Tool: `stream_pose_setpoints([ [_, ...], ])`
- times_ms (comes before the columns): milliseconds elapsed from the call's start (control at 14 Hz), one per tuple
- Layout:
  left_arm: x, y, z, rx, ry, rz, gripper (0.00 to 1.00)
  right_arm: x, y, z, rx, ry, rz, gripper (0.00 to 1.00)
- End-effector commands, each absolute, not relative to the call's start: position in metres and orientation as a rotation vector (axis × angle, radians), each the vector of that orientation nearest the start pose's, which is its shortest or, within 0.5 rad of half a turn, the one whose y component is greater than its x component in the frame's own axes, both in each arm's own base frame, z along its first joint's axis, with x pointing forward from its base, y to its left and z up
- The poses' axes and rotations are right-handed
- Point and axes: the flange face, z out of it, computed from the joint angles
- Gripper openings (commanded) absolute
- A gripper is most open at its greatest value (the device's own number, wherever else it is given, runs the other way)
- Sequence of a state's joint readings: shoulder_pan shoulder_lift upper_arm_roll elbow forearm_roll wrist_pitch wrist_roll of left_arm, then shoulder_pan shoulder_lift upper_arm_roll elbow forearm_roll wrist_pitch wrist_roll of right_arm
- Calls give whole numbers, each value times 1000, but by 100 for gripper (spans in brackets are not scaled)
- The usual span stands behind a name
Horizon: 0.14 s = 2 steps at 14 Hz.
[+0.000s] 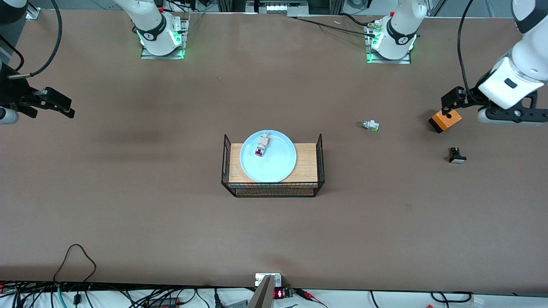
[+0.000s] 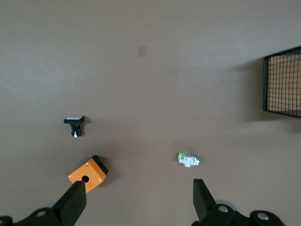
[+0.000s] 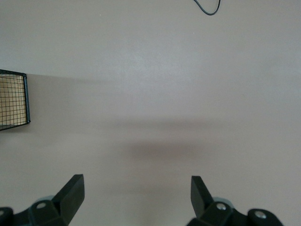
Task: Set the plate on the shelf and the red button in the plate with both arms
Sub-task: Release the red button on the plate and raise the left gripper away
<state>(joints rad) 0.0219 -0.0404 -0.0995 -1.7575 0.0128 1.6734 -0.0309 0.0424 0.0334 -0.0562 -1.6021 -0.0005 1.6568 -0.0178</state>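
Plate (image 1: 268, 156): seated on wire rack (image 1: 272, 187), red button (image 1: 261, 147) lying on it; both well apart from either jaws. Left gripper (image 1: 447, 104), right gripper (image 1: 60, 107): jaws spread, nothing held, over desk (image 1: 128, 205) ends. Placement judged done; no further move called for.

- plate (image 1: 274, 164) is showing pale light-blue
- red button (image 1: 261, 145) is sporting a beige body, red cap
- wire rack (image 1: 272, 187) is looking black, gridded
- box (image 1: 445, 121) at right is glowing orange
- table (image 1: 171, 214) is staying plain brown
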Motion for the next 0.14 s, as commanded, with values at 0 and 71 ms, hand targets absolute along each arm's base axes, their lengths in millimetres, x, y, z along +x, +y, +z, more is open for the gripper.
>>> stream_pose_setpoints([
  [0, 535, -42, 569, -3131, 91, 96, 100, 571, -7, 607, -3136, -33, -36, 100],
  [71, 534, -41, 574, -3131, 88, 98, 100, 571, -7, 607, -3136, -33, -36, 100],
])
